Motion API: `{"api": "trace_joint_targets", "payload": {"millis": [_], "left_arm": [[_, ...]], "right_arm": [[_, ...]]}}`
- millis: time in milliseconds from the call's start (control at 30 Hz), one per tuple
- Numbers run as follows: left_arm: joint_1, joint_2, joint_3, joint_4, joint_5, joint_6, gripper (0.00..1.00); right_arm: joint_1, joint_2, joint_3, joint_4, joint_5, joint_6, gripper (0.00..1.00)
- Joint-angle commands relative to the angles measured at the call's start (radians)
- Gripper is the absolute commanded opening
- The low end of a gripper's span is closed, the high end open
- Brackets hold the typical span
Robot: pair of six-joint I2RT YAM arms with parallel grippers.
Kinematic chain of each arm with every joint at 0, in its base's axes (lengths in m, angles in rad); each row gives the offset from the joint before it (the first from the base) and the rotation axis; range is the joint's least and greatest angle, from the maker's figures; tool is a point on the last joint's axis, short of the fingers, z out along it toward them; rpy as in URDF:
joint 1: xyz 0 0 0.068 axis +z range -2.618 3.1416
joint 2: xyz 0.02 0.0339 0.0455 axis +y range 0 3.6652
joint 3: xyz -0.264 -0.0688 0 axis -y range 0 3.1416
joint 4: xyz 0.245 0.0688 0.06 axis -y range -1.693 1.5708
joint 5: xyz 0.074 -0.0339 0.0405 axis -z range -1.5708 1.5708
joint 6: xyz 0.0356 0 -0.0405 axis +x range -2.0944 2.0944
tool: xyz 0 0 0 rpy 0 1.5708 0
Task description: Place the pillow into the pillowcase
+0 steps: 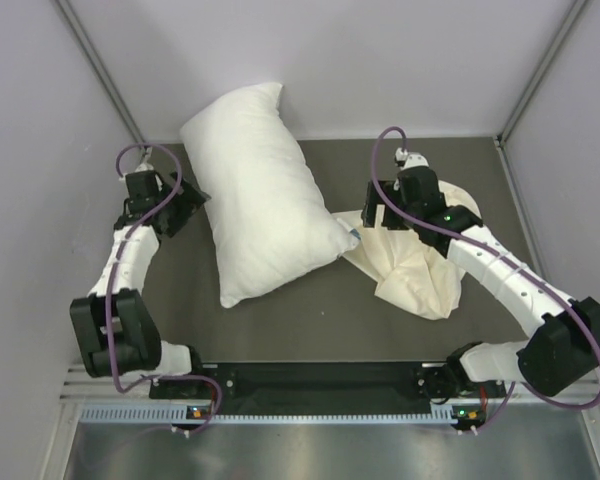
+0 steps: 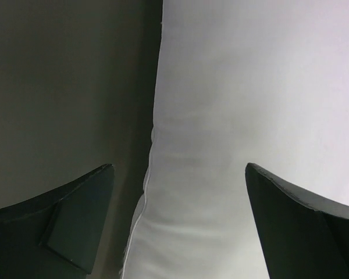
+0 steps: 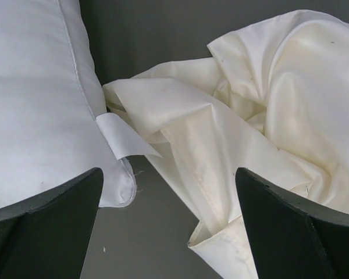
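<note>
Pillow [image 1: 260,200] corner w/ white tag [image 3: 123,136] lies against crumpled pillowcase [image 1: 420,275].

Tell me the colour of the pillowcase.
Cream, a slightly yellowish off-white. The pillowcase shows best in the right wrist view.

Pillow [image 1: 260,195]: plump, bright white, seamed edge, lying flat and diagonal on dark worktop [image 1: 280,320], small white tag at near-right corner. Pillowcase [image 1: 410,270]: limp cream cloth, crumpled in folds, just right of that corner, touching it.
</note>
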Motion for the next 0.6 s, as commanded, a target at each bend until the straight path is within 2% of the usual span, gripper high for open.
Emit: {"api": "trace_joint_targets", "payload": {"millis": [0, 33, 300, 333, 367, 433, 467, 533, 567], "left_arm": [[0.028, 0.099, 0.065, 0.234, 0.247, -0.089, 0.99], [0.027, 0.143, 0.071, 0.304, 0.257, -0.104, 0.99], [0.005, 0.371, 0.158, 0.484, 0.331, -0.204, 0.98], [-0.002, 0.413, 0.175, 0.478, 0.308, -0.200, 0.92], [-0.019, 0.437, 0.189, 0.483, 0.300, -0.196, 0.77], [-0.033, 0.496, 0.226, 0.487, 0.285, -0.201, 0.57], [-0.041, 0.512, 0.232, 0.519, 0.281, -0.219, 0.35], [-0.044, 0.520, 0.223, 0.552, 0.283, -0.238, 0.09], [-0.044, 0.511, 0.206, 0.555, 0.271, -0.233, 0.00]], "right_arm": [[0.015, -0.021, 0.013, 0.014, -0.028, -0.021, 0.96], [0.015, -0.025, 0.011, 0.016, -0.032, -0.024, 0.96], [0.018, -0.028, 0.005, 0.019, -0.058, -0.020, 0.96], [0.018, -0.030, 0.002, 0.020, -0.062, -0.020, 0.96], [0.018, -0.031, -0.001, 0.019, -0.064, -0.018, 0.96], [0.020, -0.039, -0.006, 0.020, -0.071, -0.015, 0.96], [0.020, -0.042, -0.012, 0.020, -0.075, -0.015, 0.95], [0.021, -0.056, -0.024, 0.020, -0.075, -0.015, 0.94], [0.021, -0.063, -0.029, 0.020, -0.073, -0.016, 0.94]]}}
